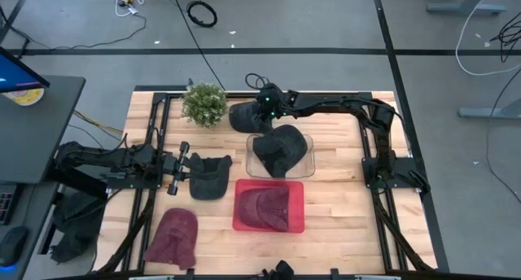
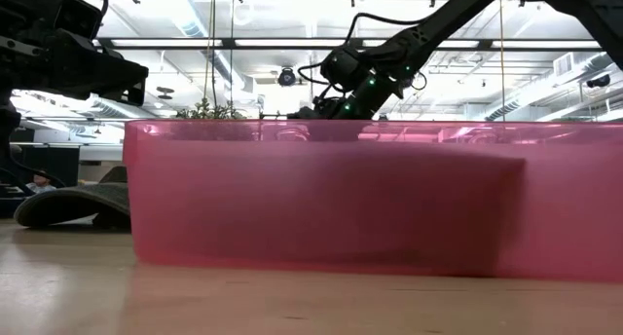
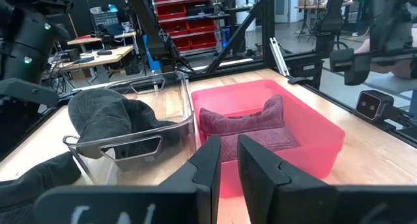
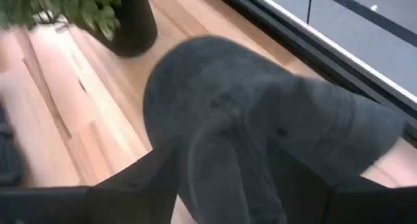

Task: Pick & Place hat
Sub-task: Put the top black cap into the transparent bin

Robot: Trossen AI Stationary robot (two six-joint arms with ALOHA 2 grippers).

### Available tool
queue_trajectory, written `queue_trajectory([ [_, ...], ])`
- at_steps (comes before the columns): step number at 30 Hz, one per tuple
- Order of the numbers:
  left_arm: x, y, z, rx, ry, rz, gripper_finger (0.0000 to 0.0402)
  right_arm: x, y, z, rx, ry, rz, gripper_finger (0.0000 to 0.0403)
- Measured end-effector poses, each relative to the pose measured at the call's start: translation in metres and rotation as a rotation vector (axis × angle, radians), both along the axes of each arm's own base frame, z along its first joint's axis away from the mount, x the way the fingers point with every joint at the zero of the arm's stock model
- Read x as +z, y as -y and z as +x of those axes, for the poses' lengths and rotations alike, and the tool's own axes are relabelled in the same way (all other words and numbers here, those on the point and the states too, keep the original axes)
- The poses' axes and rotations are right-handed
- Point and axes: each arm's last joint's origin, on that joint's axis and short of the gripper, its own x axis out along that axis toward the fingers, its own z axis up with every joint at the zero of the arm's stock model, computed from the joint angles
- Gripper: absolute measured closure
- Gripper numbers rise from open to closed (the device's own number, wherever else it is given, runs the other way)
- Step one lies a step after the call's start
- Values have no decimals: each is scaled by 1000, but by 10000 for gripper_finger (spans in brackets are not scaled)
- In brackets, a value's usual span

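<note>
My right gripper (image 1: 259, 111) reaches to the table's far side beside the plant and is open over a dark grey hat (image 1: 242, 117), which fills the right wrist view (image 4: 260, 126). A second dark hat (image 1: 281, 150) sits in a clear bin (image 1: 308, 143). A maroon hat (image 1: 267, 203) lies in the red bin (image 1: 297, 223). Another dark hat (image 1: 210, 176) lies flat on the table right in front of my left gripper (image 1: 184, 168), which is open by a narrow gap (image 3: 229, 160) and touches nothing. Another maroon hat (image 1: 172, 238) lies near the front-left corner. My right gripper holds nothing yet; its two fingers are apart over the dark grey hat. It comes slanting down from the table's right. The crown (image 4: 215, 74) bulges out beyond the fingers. Whether the hat is clear of the table, I cannot tell.
A potted plant (image 1: 204, 103) stands at the far edge, just left of the hat under my right gripper. The clear bin and the red bin fill the table's middle. Bare wood lies to the right of the bins (image 1: 342, 190). A black frame (image 1: 155, 133) runs along the table's sides.
</note>
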Motion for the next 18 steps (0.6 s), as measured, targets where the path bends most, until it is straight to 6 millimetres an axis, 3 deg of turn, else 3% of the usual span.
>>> queue_trajectory([
  [7,0,0,0,1,4,-1,346,-10,9,7,13,-18,45,157],
  [11,0,0,0,1,3,-1,346,-19,14,19,15,-59,37,165],
  [18,0,0,0,0,0,0,346,-18,20,17,11,-135,53,181],
])
